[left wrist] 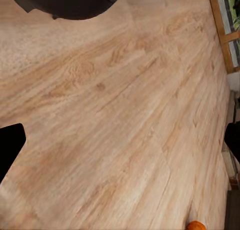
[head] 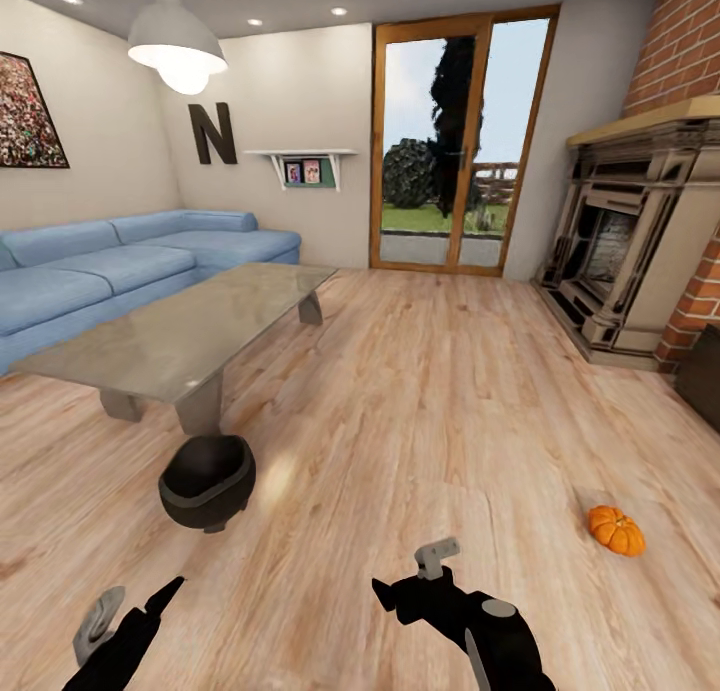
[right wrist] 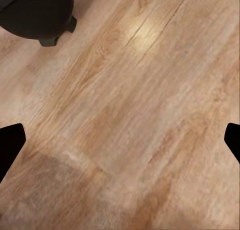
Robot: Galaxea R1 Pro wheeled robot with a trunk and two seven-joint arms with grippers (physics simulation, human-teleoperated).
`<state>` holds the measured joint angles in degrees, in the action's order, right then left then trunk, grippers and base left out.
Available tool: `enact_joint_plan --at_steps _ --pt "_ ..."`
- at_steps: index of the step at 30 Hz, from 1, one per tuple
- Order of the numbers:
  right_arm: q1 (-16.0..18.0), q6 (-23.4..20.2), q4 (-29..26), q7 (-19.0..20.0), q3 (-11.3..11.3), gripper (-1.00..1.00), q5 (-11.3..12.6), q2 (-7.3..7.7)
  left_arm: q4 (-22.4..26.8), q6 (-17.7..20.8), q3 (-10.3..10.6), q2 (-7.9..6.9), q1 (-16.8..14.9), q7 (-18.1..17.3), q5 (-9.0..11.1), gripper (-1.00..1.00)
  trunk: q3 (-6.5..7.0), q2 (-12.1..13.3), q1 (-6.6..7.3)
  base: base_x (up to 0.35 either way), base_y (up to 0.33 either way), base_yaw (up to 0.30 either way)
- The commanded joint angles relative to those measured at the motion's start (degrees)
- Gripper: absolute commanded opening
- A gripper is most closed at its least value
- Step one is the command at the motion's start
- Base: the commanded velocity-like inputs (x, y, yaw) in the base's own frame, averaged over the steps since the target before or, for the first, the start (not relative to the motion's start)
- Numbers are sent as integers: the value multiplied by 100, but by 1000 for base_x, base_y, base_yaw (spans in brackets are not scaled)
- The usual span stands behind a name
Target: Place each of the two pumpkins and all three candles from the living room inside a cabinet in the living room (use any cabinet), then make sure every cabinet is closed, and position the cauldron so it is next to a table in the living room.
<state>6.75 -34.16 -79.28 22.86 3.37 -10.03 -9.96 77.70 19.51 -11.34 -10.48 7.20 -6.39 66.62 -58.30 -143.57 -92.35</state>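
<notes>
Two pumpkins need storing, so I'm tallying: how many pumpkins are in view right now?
1. The pumpkin lies on the wood floor, on the robot's right, out from the fireplace. The other may be out of view.

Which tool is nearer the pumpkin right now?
Right. The right tool is low in the head view, with the pumpkin on the floor off to its right. The left tool sits farther left, below the cauldron.

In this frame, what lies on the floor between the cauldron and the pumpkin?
Nothing: in the head view the stretch between the cauldron and the pumpkin is bare wood floor. The right gripper sits nearer the camera, below that line.
</notes>
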Motion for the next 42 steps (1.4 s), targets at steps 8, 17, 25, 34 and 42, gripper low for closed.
enact_joint_plan --at_steps 8,17,25,34,42 --pt "5 -62 -66 57 -6 100 -53 -4 0 39 -8 -3 0 5 44 100 -5 -2 1 1 309 4" --pt "9 -810 -507 63 -5 100 -52 -4 -66 302 47 -28 -55 185 10 100 -5 -2 1 83 304 144" --pt "14 -897 -925 47 382 100 -98 -4 225 1070 238 -20 -243 797 -384 100 -5 -2 1 176 266 283" --pt "10 -947 -1194 -28 728 100 -148 -4 1336 928 1011 -11 -272 2798 -1246 100 -18 -2 1 134 198 297" --pt "3 -967 -1306 -36 975 100 -173 -4 1430 397 1291 -27 -236 2901 -1594 100 -35 -2 1 15 25 297"
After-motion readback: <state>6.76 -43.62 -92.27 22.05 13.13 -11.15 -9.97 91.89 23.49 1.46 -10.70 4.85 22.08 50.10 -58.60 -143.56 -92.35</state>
